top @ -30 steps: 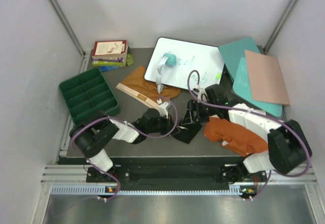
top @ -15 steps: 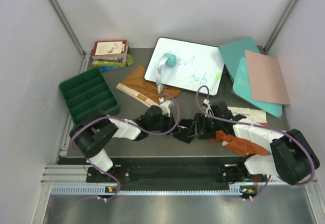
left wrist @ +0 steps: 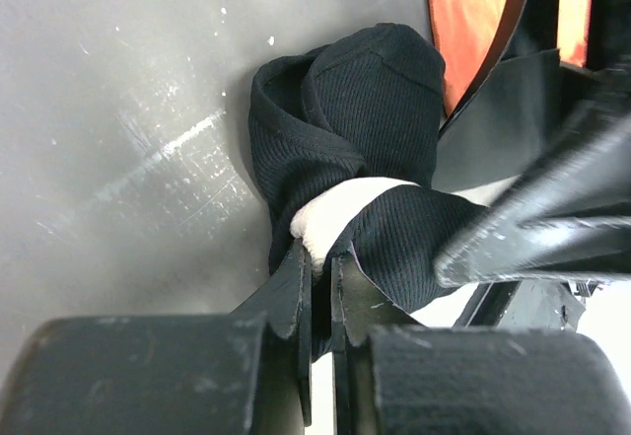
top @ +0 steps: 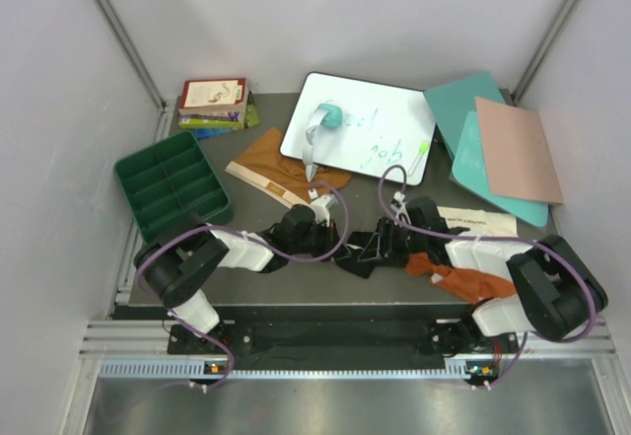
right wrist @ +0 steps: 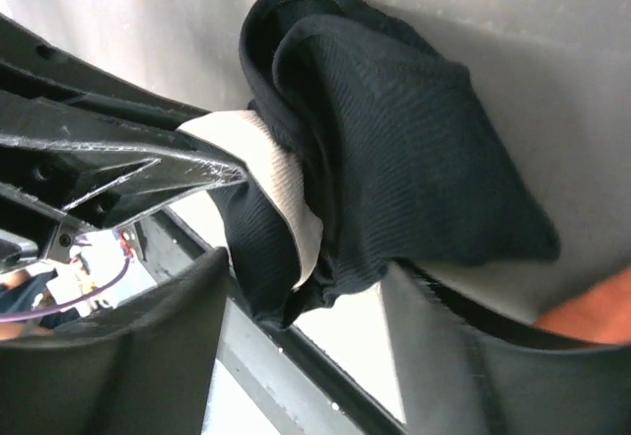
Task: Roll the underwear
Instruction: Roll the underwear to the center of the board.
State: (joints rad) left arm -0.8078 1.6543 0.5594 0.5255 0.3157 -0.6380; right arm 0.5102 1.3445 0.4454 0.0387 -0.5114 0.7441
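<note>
1. Three soft cloth briefs lie on the grey tabletop (left wrist: pixel 118 80). The black ribbed briefs (left wrist: pixel 365 100) sit bunched near the front edge, between the two arms. The rust-orange briefs (top: pixel 463 279) lie crumpled just to their right. The mustard-tan briefs (top: pixel 271 159) lie further back, against a white dry-erase board (top: pixel 360 124).
2. The left claw (left wrist: pixel 320 257) is narrow, nipping the white waistband (left wrist: pixel 345 208) where it wraps around the black bundle.
3. The right claw (right wrist: pixel 306 265) stands wide, its fingers astride the far side of the same bundle. The cloth between them looks slack rather than squeezed.
4. By the look of it, the black pair is partly rolled but loose and lumpy, not a tight cylinder. The other two pairs are not rolled.
5. Several things could go wrong from here:
   - The left pinch holds only a thin strip of elastic, so a pull could slip it free and let the roll spring open.
   - The two claws are nearly touching, so a careless squeeze or twist could knock their fingers together.
   - The right claw could catch the orange cloth beside it and drag that into the roll.
</note>
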